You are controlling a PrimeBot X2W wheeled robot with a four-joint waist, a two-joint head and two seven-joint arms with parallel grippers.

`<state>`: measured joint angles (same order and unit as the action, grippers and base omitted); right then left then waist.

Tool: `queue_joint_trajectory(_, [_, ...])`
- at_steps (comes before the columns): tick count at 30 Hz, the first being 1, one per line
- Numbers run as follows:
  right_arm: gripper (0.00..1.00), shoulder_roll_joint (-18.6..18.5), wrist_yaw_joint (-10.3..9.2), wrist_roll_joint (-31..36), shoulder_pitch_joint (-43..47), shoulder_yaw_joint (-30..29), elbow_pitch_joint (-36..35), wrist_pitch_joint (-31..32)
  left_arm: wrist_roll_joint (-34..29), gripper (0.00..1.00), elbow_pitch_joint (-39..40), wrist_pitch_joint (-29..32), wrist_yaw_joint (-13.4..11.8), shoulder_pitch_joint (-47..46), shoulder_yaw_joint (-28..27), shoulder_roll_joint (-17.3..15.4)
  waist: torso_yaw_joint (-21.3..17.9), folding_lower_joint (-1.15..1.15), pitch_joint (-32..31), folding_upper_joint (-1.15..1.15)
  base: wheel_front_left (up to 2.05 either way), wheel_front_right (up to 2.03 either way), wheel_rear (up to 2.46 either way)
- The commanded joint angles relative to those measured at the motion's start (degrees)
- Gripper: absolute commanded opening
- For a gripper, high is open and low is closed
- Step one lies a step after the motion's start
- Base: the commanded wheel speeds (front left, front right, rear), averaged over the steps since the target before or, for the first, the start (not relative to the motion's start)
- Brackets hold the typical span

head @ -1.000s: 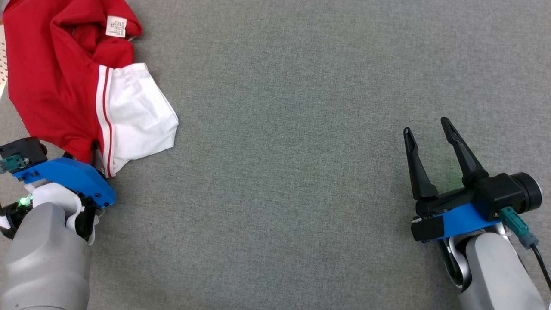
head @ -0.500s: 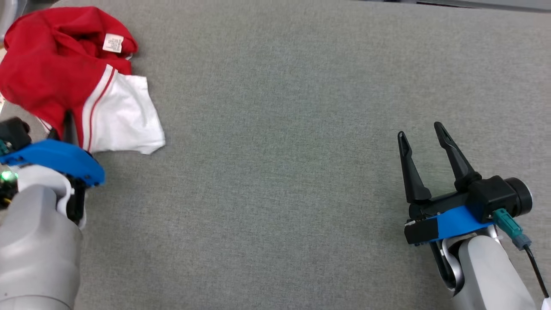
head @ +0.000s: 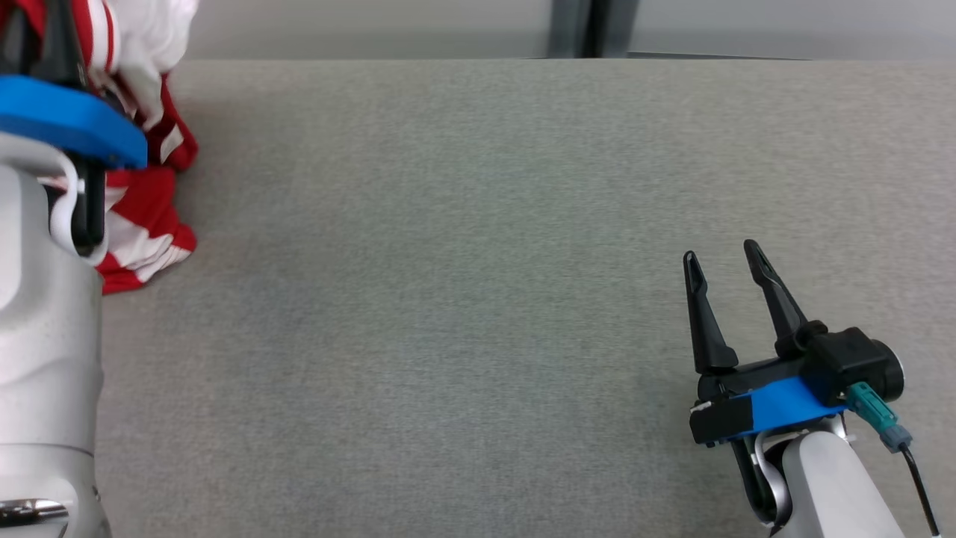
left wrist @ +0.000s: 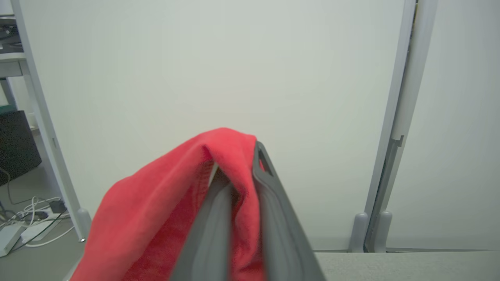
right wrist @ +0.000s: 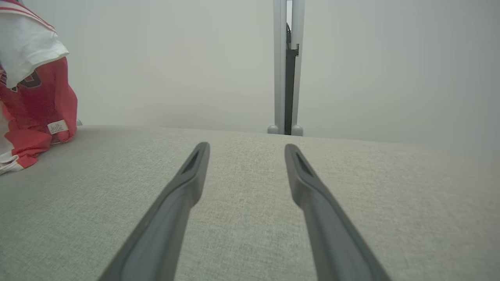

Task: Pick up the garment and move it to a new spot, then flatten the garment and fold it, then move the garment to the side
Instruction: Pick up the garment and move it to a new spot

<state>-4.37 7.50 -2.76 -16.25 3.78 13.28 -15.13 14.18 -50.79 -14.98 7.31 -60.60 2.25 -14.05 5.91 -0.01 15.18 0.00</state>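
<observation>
The garment is a red and white shirt. It hangs at the far left with its lower end resting on the grey table. My left gripper is shut on a fold of its red cloth, held well above the table. In the right wrist view the garment dangles at the left with a white label showing. My right gripper rests low at the right, open with nothing in it, far from the garment. In its own view the right gripper points toward the table's far edge.
My left forearm stands upright at the left edge. The table's back edge runs across the top, with pale partition panels and a grey post behind it. Cables lie on the floor past the left side.
My left gripper shut on the garment's edge and lifted it off the table, so it now hangs. The camera tilted up. The right arm barely moved.
</observation>
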Motion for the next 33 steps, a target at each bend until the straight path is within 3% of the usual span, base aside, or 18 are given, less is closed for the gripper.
queue_joint_trajectory(1, [1.0,0.5,-0.02,-0.5,0.7,-0.1,0.0,0.0,-0.4,0.0,2.2,-0.2,0.3,-1.2,0.8,-0.2,-2.5,0.01,-1.4,0.0,0.0,0.0,0.0])
queue_joint_trajectory(13, [1.0,1.5,-0.02,-2.1,2.5,-0.4,0.1,0.0,-1.5,0.0,20.2,4.8,0.3,-4.9,7.6,1.7,-13.7,0.01,-4.0,0.0,0.0,0.0,0.0])
queue_joint_trajectory(22, [1.0,1.6,-0.02,-5.8,3.2,0.4,-0.2,0.0,-0.5,0.0,29.4,9.5,0.2,-3.3,13.1,6.0,-22.8,0.01,-4.4,0.0,0.0,0.0,0.0])
queue_joint_trajectory(27, [1.0,1.6,-0.02,-6.4,3.5,-0.1,-0.6,0.0,0.6,0.0,29.1,10.0,0.2,0.6,15.9,7.6,-24.3,0.01,-3.4,0.0,0.0,0.0,0.0])
queue_joint_trajectory(33, [1.0,1.5,-0.02,-6.0,3.1,-1.1,-0.9,0.0,2.3,0.0,25.3,9.0,0.2,9.0,19.4,9.1,-22.8,0.01,-2.4,0.0,0.0,0.0,0.0])
